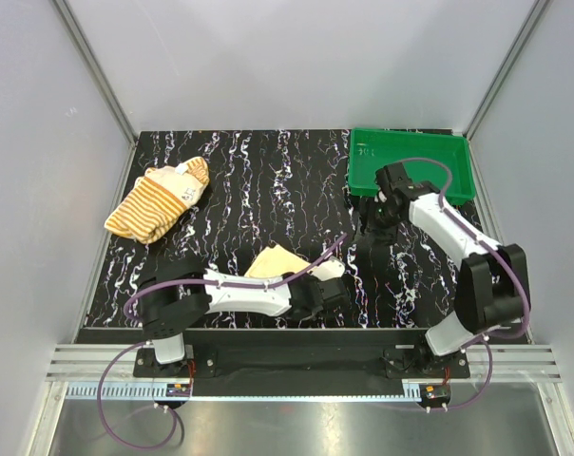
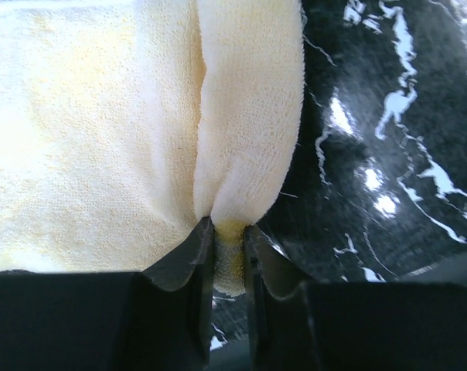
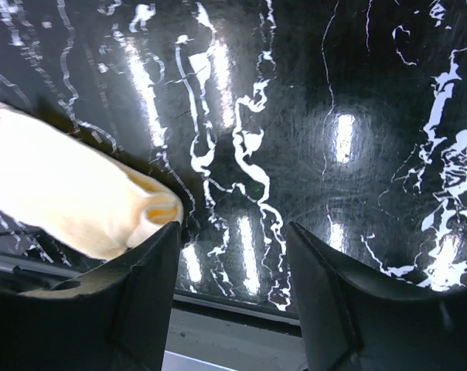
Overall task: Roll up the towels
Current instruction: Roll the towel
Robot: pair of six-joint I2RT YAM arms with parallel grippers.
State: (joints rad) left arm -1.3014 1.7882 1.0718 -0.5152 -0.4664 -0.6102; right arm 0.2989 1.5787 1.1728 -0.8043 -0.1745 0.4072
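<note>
The left gripper [image 2: 227, 232] is pinching a raised fold at the edge of the yellow towel [image 2: 102, 139], its jaws sitting almost together with only bunched terry cloth between them. The right gripper [image 3: 233, 232] is hovering over the black marbled table [image 3: 334, 116] with its fingers standing well apart and holding nothing. A rolled end of the yellow towel is lying just beside one finger, though whether they are touching cannot be told. Two towels are showing from above. The yellow one is lying near the front middle of the table, and the striped towel [image 1: 159, 201] is lying crumpled at the far left, close behind the left arm. One green tray [image 1: 411, 161] is sitting at the far right corner. A white tag [image 1: 182, 171] is showing on the striped towel, its print too small to read.
</note>
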